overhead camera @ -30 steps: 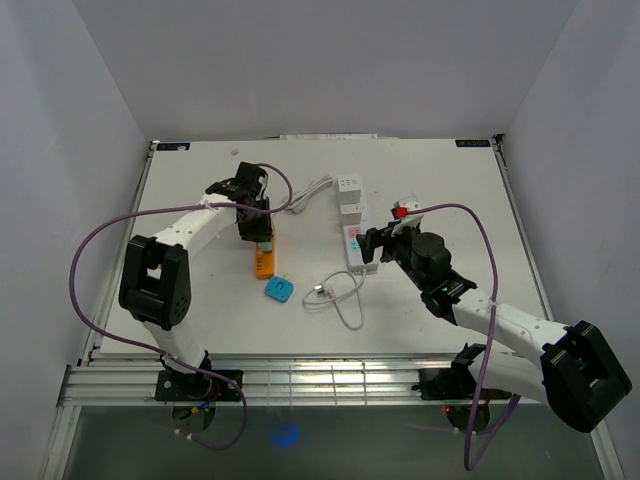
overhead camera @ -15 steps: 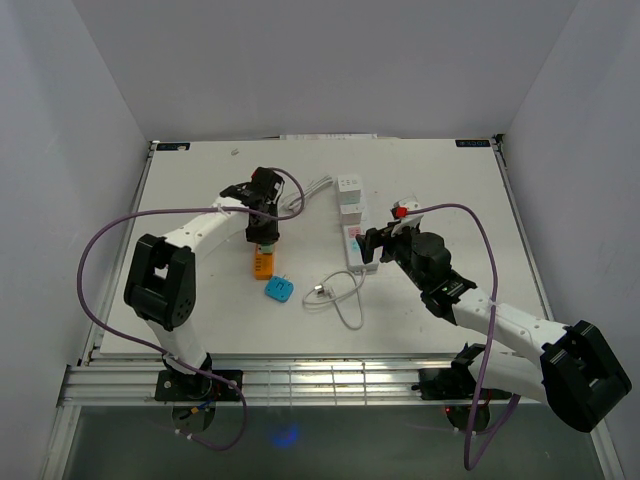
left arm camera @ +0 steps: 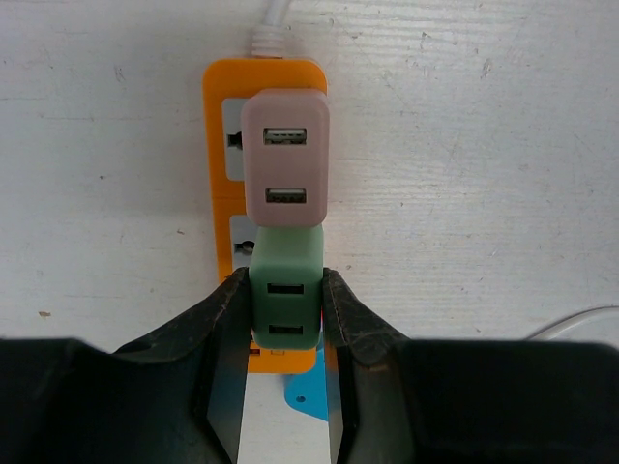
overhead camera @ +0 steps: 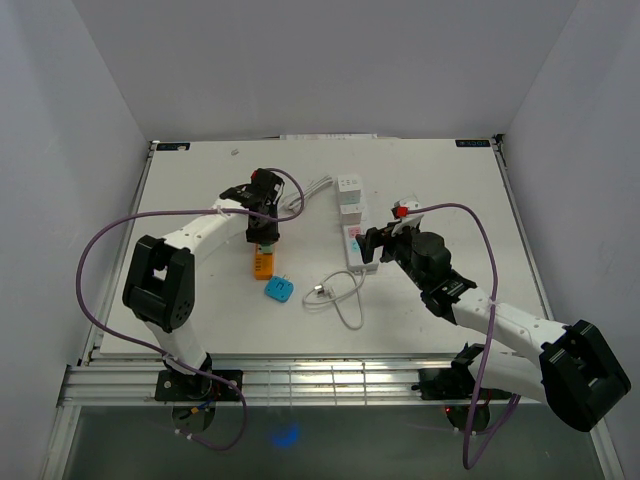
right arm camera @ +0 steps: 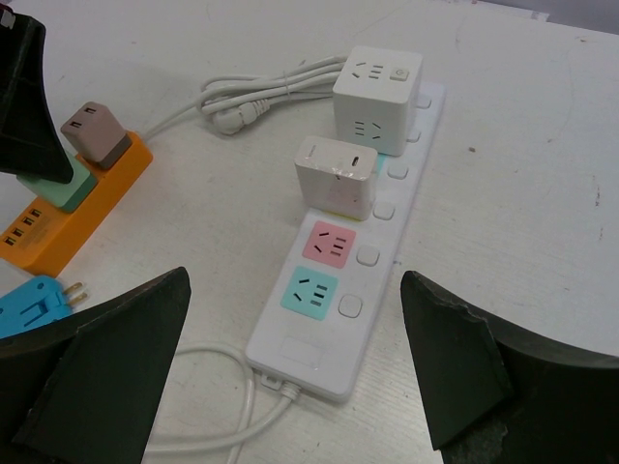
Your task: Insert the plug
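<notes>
While left gripper (left arm camera: 285,302) clamps green adapter (left arm camera: 284,278) over orange strip (left arm camera: 224,106) | risk: tilted push could jam prongs, skid strip | right gripper (right arm camera: 293,290) spread wide, empty

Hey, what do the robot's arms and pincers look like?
The left arm and right arm match: white tube links joined by chunky black joint housings. A purple cable loops loosely along each. The left pincer and right pincer have broad black fingers. A small red part sits by the right wrist.
</notes>
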You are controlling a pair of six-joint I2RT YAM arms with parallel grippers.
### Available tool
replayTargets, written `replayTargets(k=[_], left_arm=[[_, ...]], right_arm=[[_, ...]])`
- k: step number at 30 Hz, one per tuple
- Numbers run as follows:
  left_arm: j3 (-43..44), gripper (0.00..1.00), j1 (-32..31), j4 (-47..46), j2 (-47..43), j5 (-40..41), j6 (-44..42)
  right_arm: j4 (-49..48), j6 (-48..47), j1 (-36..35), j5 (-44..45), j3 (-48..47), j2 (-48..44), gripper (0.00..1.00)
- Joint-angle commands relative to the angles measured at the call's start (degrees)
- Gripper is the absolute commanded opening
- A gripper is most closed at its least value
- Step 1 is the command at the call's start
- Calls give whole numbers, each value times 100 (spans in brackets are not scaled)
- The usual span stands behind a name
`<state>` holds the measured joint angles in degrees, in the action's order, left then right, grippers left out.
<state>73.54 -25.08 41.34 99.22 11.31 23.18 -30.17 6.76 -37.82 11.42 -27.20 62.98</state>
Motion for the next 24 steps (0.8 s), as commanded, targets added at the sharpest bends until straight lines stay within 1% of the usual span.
replayTargets(k=[1,5,8,9,10,12,13,16,17,20,21,23,24], left_arm=[[-68,14,-6,260,-227,-24,-15],[73,23,-6,357,-289,-59,-85],[187,32,-6,410,-333,-103,-121],[213,36,-6,427,-350,-120,-147],[231,43,-6,436,-368,-155,-156],[293,49,-6,453,-421,-164,-182],[319,54,-6,462,-438,-173,-191],[389,62,-6,506,-535,-182,-209],[407,69,-6,515,-570,-199,-217],[425,79,-6,524,-728,-208,-200],[425,80,-6,524,-842,-226,-200],[425,83,-6,533,-939,-217,-191],[433,85,-6,550,-992,-234,-182]], right_arm=[[-296,62,47,-26,31,-23,95],[-305,71,56,-52,31,-23,95],[-305,62,64,-61,31,-14,95],[-305,71,65,-61,31,-14,95],[-305,71,65,-61,39,-14,95],[-305,71,65,-70,39,-14,95],[-296,71,65,-78,31,-5,94],[-296,79,82,-122,22,21,95],[-296,62,82,-149,22,21,95],[-139,-87,73,-631,-136,91,95],[-86,-96,65,-893,-249,126,95],[107,-105,65,-1123,-373,249,95],[195,-114,4,-1472,-443,302,95]])
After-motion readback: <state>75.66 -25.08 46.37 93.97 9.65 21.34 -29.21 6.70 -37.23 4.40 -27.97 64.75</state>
